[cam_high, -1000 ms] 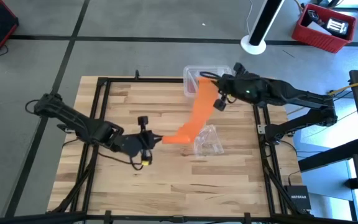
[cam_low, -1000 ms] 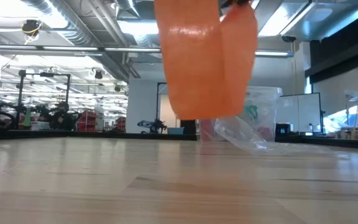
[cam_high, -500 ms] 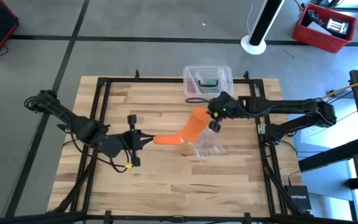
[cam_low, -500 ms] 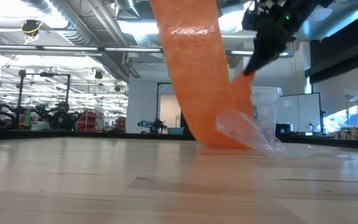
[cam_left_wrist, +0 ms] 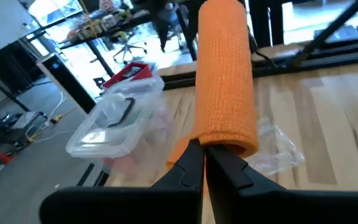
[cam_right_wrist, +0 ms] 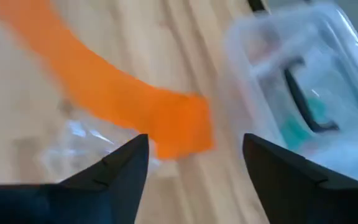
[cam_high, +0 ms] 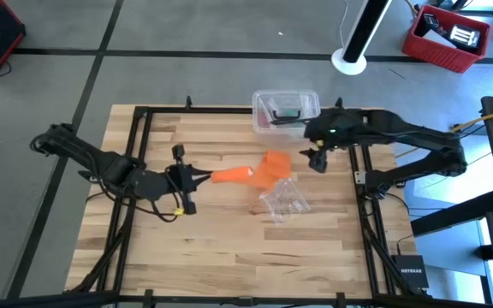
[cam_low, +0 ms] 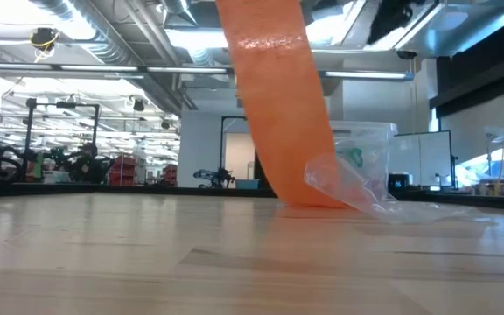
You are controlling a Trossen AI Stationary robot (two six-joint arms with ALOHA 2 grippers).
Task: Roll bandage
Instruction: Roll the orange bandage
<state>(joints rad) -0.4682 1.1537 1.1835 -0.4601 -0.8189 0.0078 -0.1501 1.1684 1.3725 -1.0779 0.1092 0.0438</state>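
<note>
Your left gripper (cam_left_wrist: 204, 163) is clamped on the bandage (cam_high: 248, 172) end — your right gripper (cam_right_wrist: 194, 158) hangs spread, empty, bandage beyond its fingertips.

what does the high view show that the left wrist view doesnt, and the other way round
Only the high view shows the whole right gripper, open and lifted clear of the bandage, and the whole table with both arms.

Only the left wrist view shows the left gripper up close, its fingers shut on the bandage's near end, and the weave of the fabric.

Both show the orange bandage running away from the left gripper toward the crumpled clear wrapper, with the clear plastic box beyond.
</note>
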